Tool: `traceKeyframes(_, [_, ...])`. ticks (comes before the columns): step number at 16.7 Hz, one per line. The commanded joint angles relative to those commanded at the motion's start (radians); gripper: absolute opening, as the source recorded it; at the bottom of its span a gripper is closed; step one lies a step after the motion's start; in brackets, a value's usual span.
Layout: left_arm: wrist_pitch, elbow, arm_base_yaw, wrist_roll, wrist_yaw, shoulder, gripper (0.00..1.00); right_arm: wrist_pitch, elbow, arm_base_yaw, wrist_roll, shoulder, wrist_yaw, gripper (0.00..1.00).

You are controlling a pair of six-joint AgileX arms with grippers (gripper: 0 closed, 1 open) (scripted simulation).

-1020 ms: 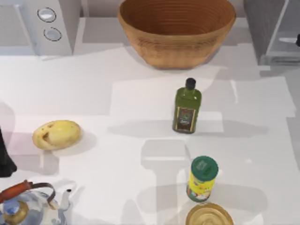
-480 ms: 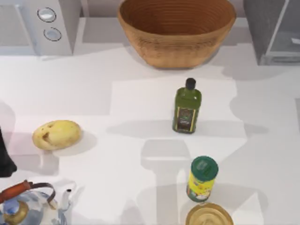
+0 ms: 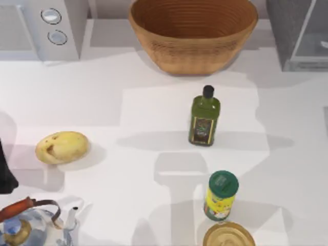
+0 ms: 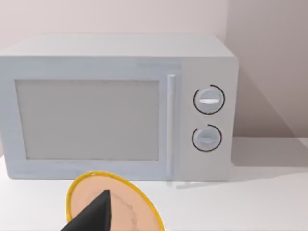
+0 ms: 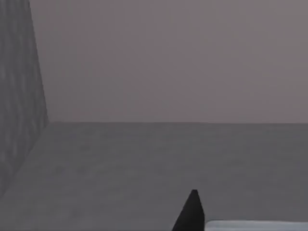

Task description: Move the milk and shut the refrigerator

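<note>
The fridge [image 3: 302,36] stands at the counter's far right corner. The right gripper [image 5: 191,214] faces its grey inside (whether it grips anything I cannot tell), with a pale strip [image 5: 255,225] just beside it. The left gripper [image 4: 96,216], parked at the counter's left edge, faces the microwave [image 4: 120,106]; its grip is equally unclear.
</note>
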Motion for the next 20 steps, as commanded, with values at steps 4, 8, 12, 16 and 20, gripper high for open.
traceKeyframes(4, [0.000,0.000,0.000,0.000,0.000,0.000,1.00,-0.001,0.002,-0.002,-0.001,0.002,-0.001,0.00])
traceKeyframes(8, [0.000,0.000,0.000,0.000,0.000,0.000,1.00,-0.001,0.002,-0.002,-0.001,0.002,-0.001,0.23])
traceKeyframes(12, [0.000,0.000,0.000,0.000,0.000,0.000,1.00,-0.001,0.002,-0.002,-0.001,0.002,-0.001,0.53])
traceKeyframes(16, [0.000,0.000,0.000,0.000,0.000,0.000,1.00,-0.001,0.002,-0.002,-0.001,0.002,-0.001,0.83])
traceKeyframes(20, [0.000,0.000,0.000,0.000,0.000,0.000,1.00,-0.001,0.002,-0.002,-0.001,0.002,-0.001,1.00])
